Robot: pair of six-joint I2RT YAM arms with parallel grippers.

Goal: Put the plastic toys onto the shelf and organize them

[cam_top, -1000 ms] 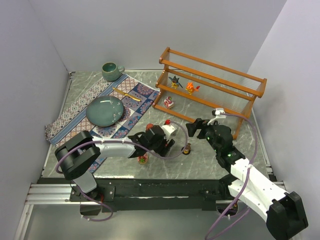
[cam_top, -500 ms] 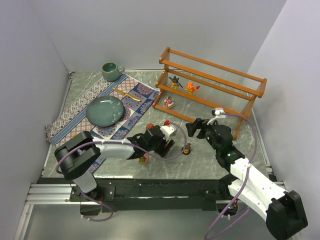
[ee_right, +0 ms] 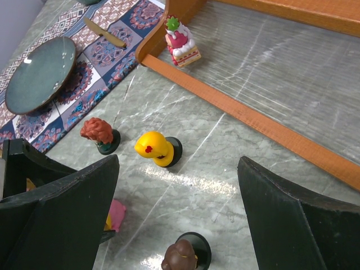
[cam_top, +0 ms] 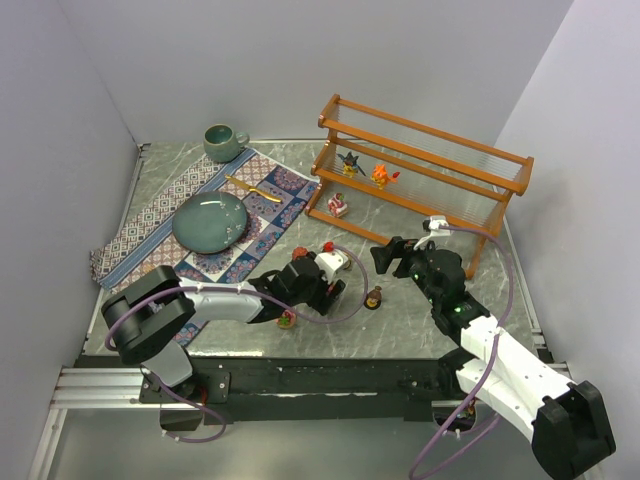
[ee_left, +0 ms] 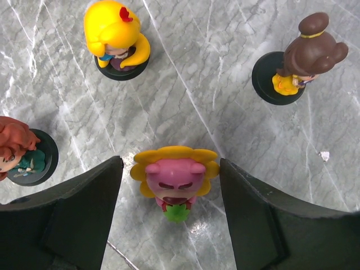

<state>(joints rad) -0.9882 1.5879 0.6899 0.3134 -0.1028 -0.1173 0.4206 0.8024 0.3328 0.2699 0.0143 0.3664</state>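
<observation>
Shifted slightly left and nearer since a second ago, the left hand (ee_left: 170, 169) is held low over the tabletop (ee_left: 225, 112). Its fingers are spread wide, straddling a pink flower figurine (ee_left: 175, 180). A yellow-haired figurine (ee_left: 115, 34) and a brown-haired figurine (ee_left: 309, 53) stand beyond. A red-haired figurine (ee_left: 17, 146) is cut off at the edge. The right hand (ee_right: 178, 162) hovers wide open near the shelf (ee_right: 264, 130), which carries three toys (cam_top: 349, 161).

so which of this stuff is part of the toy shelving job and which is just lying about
Job: shelf, sunflower toy, yellow-haired toy, brown-haired toy, red-haired toy, cake toy, spiky toy, orange toy.
Lying about: mug, plate, mat, gold utensil.
</observation>
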